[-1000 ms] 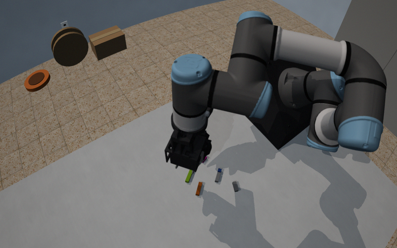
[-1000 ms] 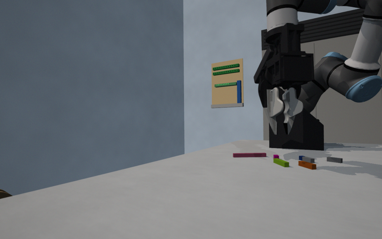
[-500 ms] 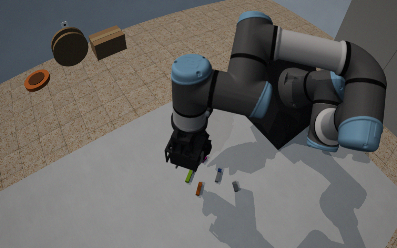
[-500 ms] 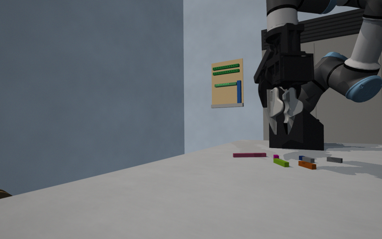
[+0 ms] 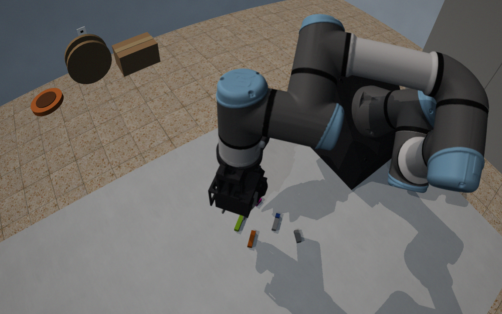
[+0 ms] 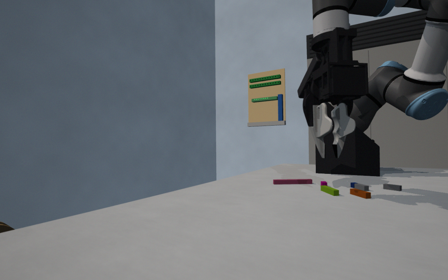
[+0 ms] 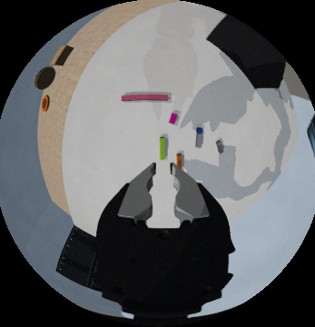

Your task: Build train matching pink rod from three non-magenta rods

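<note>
1 narrowed, empty gripper (image 6: 329, 147) hangs high above the lime rod (image 6: 329, 189), with the pink rod (image 6: 292, 181) lying beyond it on the table (image 6: 184, 226); no writing is legible.

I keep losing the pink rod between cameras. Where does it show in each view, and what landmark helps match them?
Top: not in view; the hand hides that spot.
Exterior: pink rod lies flat, left of the other rods, lower right of centre.
Wrist: upper middle, a level bar above the other rods.
Landmark: the lime rod, seen in all three views, lies near the pink rod's right end.
</note>
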Controlling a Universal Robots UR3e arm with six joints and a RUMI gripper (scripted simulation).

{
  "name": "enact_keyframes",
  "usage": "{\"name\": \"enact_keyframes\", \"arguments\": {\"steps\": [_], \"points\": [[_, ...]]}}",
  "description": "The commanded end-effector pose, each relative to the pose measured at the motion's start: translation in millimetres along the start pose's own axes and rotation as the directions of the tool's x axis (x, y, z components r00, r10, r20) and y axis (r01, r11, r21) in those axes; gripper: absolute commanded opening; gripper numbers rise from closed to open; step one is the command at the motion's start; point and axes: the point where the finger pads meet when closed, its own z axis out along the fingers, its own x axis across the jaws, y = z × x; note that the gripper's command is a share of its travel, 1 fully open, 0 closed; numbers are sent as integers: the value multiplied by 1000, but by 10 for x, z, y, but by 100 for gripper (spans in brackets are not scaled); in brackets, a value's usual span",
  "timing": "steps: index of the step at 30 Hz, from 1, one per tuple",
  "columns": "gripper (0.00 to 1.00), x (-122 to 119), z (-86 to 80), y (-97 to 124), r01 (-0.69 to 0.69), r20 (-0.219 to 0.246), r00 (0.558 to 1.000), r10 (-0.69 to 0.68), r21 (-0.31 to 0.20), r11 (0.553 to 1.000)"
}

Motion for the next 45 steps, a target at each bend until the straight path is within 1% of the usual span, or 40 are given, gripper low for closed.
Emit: {"name": "enact_keyframes", "arguments": {"steps": [1, 10, 25, 27, 37, 45], "points": [[14, -7, 9, 3, 1, 2, 1000, -1, -1, 1000], [14, -7, 69, 2, 1, 2, 1000, -1, -1, 1000], [14, -8, 289, -2, 1, 2, 1000, -1, -1, 1000], [14, -8, 289, -2, 1, 2, 1000, -1, -1, 1000], [14, -9, 426, -4, 1, 2, 1000, -1, -1, 1000], [14, -9, 475, -5, 1, 2, 1000, -1, -1, 1000]]}}
